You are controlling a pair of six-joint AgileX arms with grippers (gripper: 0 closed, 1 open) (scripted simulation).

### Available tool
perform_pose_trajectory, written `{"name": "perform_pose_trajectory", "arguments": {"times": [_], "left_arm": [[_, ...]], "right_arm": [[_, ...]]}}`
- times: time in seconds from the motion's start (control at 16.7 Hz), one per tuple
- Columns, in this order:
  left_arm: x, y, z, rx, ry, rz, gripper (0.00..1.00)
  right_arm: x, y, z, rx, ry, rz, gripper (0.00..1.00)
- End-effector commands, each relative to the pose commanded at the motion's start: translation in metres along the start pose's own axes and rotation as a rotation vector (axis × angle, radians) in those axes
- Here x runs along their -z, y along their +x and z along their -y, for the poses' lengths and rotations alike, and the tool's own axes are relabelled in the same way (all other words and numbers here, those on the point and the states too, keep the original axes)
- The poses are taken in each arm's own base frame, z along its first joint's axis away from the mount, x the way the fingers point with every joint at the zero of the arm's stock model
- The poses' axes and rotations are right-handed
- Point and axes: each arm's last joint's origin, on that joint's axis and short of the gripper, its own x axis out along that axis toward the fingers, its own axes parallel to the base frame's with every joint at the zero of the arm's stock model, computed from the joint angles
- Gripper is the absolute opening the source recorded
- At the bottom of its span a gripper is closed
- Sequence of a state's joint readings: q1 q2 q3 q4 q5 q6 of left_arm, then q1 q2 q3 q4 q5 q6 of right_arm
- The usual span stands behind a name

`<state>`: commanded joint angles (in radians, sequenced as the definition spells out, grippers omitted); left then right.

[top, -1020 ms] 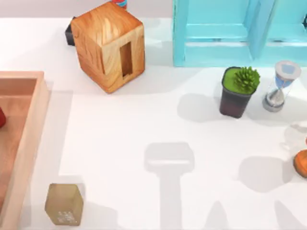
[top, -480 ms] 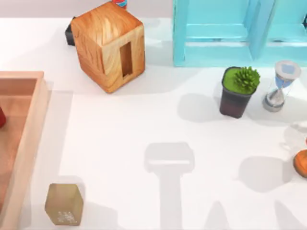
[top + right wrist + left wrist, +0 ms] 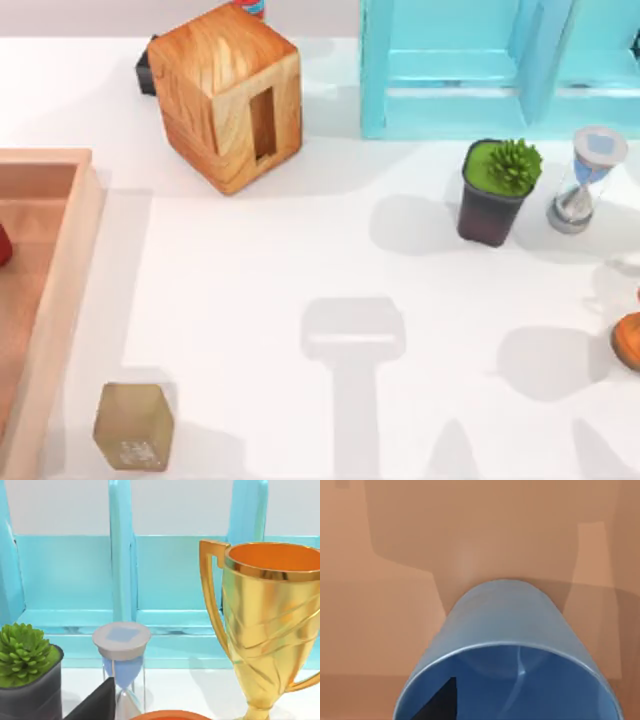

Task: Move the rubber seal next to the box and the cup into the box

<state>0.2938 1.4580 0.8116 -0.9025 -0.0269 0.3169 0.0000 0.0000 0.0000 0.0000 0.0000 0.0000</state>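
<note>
One tan boxy rubber seal (image 3: pixel 133 427) just right of the plain wooden box (image 3: pixel 62 290); smooth tapered blue cup (image 3: pixel 507 645) over the box's wood. Jaw states: cannot tell.

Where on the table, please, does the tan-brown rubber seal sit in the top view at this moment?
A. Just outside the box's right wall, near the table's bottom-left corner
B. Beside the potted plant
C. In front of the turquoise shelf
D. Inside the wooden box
A: the rubber seal stands on the bare white table just right of the box wall, outside it and far from the potted plant.
</note>
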Motion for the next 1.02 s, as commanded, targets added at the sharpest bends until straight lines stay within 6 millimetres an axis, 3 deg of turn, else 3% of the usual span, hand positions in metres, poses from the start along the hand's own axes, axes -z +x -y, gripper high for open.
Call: {"name": "perform_pose_trajectory", "arguments": {"times": [0.48,0.78,1.02], "left_arm": [[-0.003,-0.004,0.001,-0.007,0.019,0.010,1.00],[-0.027,-0.042,0.006,-0.061,0.133,0.078,1.00],[-0.029,-0.075,0.005,-0.062,0.141,0.076,1.00]], "right_arm": [[0.000,0.000,0.000,0.000,0.000,0.000,1.00],[0.000,0.000,0.000,0.000,0.000,0.000,1.00],[0.000,0.000,0.000,0.000,0.000,0.000,1.00]]}}
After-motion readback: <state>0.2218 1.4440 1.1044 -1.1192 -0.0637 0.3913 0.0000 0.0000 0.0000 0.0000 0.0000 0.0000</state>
